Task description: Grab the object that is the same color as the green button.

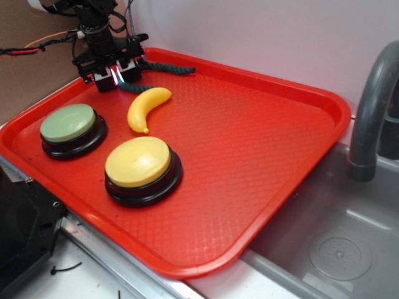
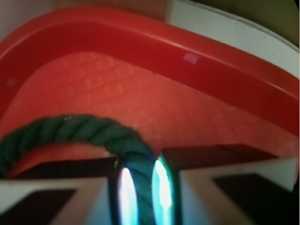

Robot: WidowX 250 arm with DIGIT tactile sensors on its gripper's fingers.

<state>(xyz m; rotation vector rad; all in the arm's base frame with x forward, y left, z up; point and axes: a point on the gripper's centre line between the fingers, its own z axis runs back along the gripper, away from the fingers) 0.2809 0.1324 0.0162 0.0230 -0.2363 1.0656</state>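
The dark green rope (image 2: 89, 131) runs between the fingers of the gripper (image 1: 116, 76), not yet pinched tight there, one end arching out past them along the red tray (image 1: 262, 143) rim; the gripper points straight down at the tray's far corner; the banana (image 1: 147, 107) lies just beside it, the green button (image 1: 68, 123) a little further.

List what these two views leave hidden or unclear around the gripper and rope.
- Exterior view: the gripper covers the middle of the green rope, so the grip itself is unseen.
- Wrist view: the rope runs off the left edge; that end is cut off.
- Wrist view: the fingers are blurred by glare.
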